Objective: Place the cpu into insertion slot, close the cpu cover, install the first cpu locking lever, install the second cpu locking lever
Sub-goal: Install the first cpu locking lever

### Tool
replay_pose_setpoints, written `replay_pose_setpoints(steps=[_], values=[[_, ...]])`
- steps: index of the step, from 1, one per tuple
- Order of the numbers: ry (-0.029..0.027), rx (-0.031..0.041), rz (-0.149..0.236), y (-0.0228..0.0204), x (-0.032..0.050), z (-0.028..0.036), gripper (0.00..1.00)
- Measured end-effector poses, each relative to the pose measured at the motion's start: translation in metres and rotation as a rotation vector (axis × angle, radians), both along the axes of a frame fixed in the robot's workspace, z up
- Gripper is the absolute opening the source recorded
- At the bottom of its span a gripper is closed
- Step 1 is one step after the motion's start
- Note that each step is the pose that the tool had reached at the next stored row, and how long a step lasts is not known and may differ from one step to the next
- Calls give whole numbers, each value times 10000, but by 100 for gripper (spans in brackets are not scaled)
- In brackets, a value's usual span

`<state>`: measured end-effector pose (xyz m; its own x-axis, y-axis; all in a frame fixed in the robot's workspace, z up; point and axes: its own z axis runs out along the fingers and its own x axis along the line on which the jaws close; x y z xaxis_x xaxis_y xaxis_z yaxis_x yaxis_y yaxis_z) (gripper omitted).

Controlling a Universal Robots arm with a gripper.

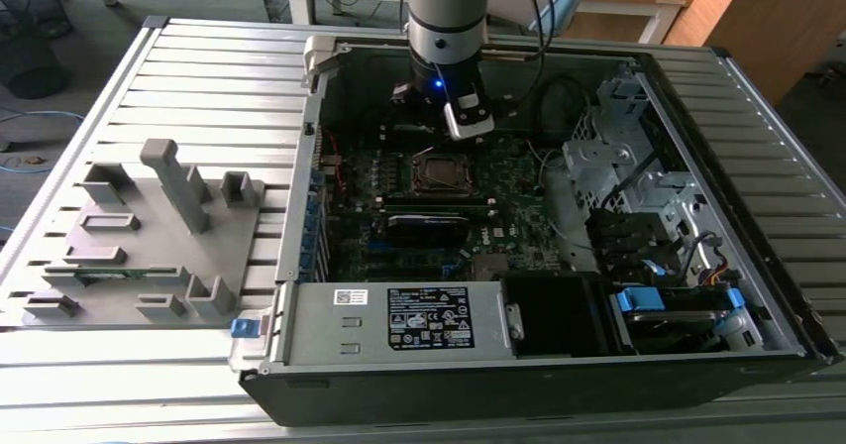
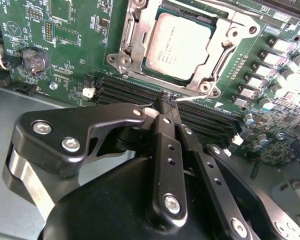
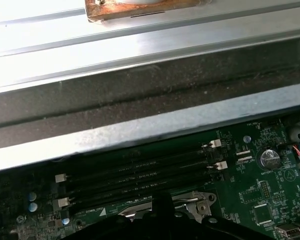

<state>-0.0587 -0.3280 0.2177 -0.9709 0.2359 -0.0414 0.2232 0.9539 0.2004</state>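
We see the cpu already seated under the lowered cover, while the gripper, fingers pressed together, sits just beside a lever, so we judge that the locking remains.

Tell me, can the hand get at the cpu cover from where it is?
Probably yes. The hand hovers over the memory slots right beside the cpu cover, which lies flat over the cpu; nothing stands between them.
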Motion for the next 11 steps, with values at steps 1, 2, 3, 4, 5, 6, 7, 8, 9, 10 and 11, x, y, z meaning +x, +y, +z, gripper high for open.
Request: replay_pose_setpoints(steps=[1,2,3,4,5,6,7,8,9,10,11], values=[[-1,0,-16,5,0,-1,11],[-1,0,-46,12,-1,-2,11],[-1,0,-91,16,0,-3,11],[-1,0,-155,20,0,-4,11],[-1,1,-227,24,0,-6,11],[-2,2,-307,25,0,-8,11],[-1,1,-405,26,1,-10,11],[-1,1,-526,26,2,-13,11],[-1,1,-636,27,2,-15,11],[-1,2,-745,27,4,-16,11],[-2,2,-851,28,5,-18,11]])
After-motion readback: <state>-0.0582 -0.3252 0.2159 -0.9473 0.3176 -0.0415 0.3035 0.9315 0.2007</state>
